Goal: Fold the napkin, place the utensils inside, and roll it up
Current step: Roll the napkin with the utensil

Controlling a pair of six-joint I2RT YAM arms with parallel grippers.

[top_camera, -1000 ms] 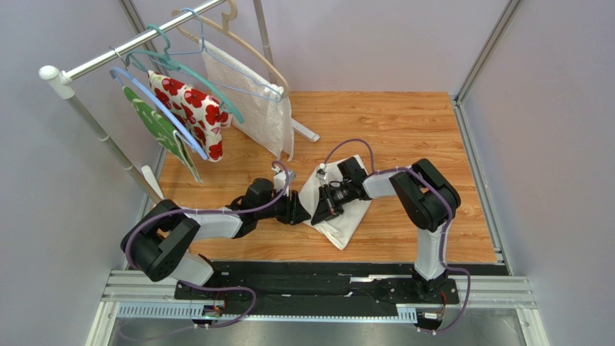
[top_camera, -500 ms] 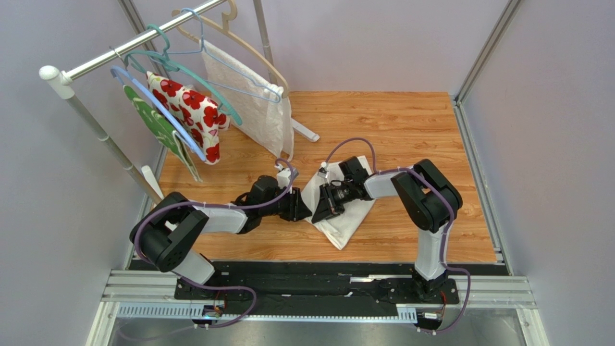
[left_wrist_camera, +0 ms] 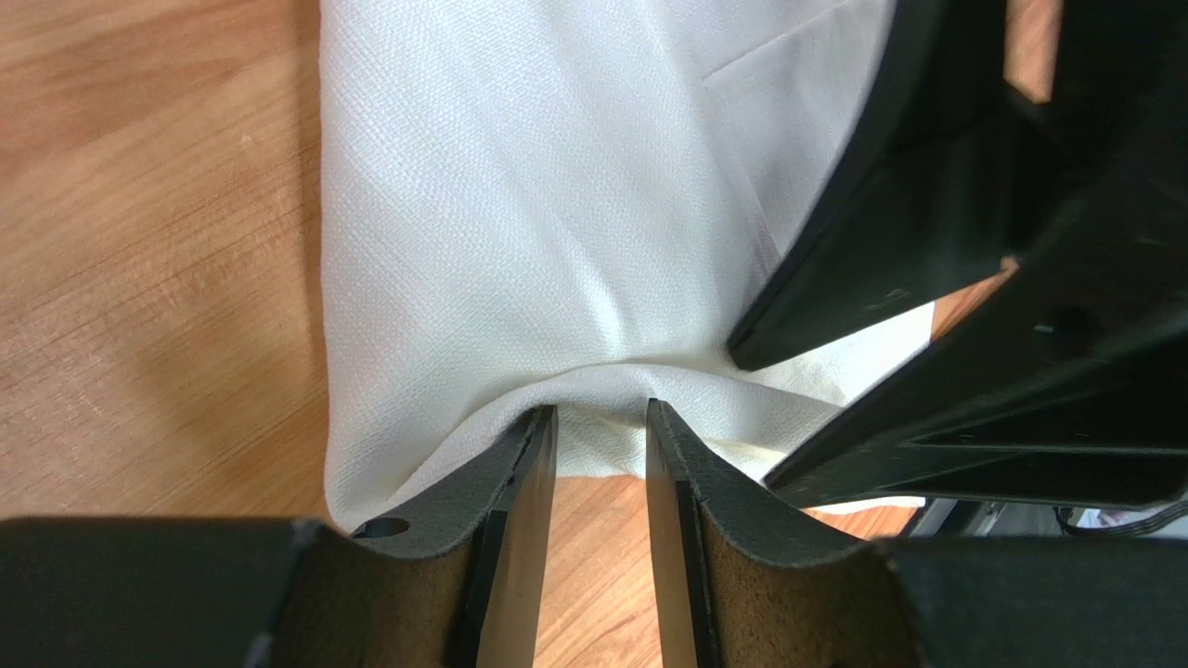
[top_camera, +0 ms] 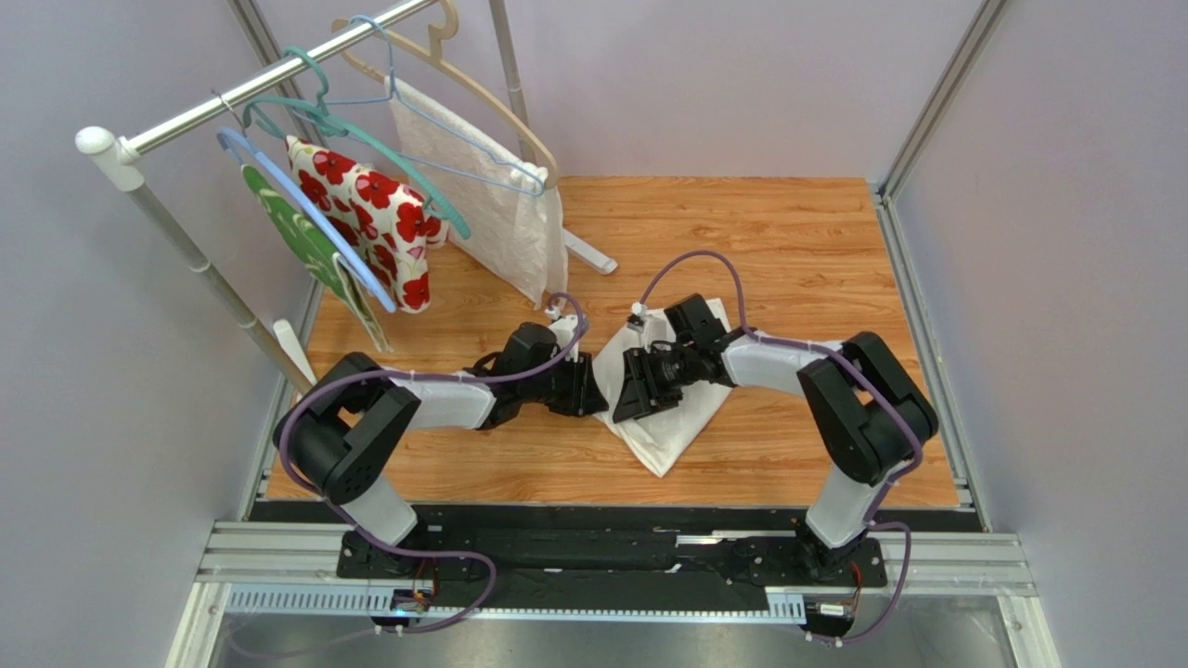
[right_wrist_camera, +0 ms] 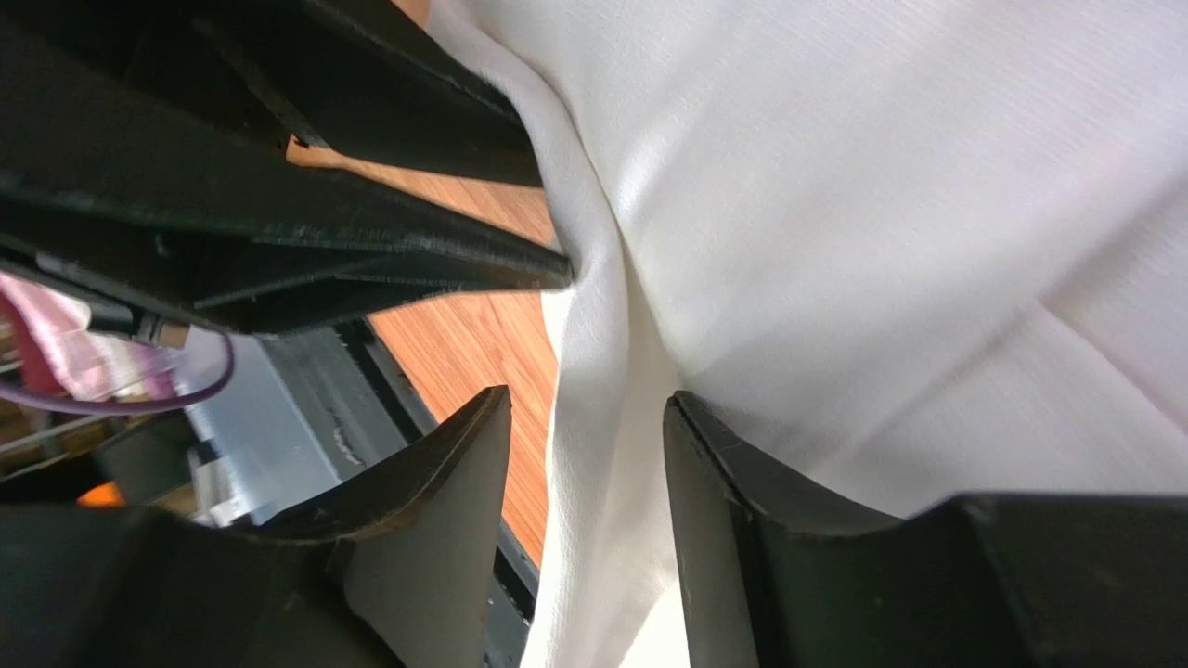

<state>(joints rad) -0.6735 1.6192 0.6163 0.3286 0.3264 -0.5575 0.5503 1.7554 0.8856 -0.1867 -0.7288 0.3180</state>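
Note:
The napkin [top_camera: 672,425] lies folded as an off-white wedge on the wooden table, and both grippers meet at its left edge. In the left wrist view the left gripper [left_wrist_camera: 597,415] has its jaws a narrow gap apart. The napkin's [left_wrist_camera: 558,209] edge bulges over their tips and bare wood shows between them. My right gripper [right_wrist_camera: 586,404] is open, with a raised fold of the napkin [right_wrist_camera: 907,209] running between its jaws. In the top view the left gripper [top_camera: 591,393] and right gripper [top_camera: 628,397] almost touch. The utensils are hidden.
A clothes rail [top_camera: 279,95] stands at the back left. Hangers on it carry a red-flowered cloth [top_camera: 370,209], a green cloth [top_camera: 300,237] and a textured white cloth [top_camera: 488,195]. The rack's foot [top_camera: 589,259] rests on the wooden table [top_camera: 795,237]. Grey walls close in both sides.
The right gripper has opened and let go of the napkin fold. The left arm has stayed at the napkin's edge, its jaws narrowing a little. The right elbow has swung right.

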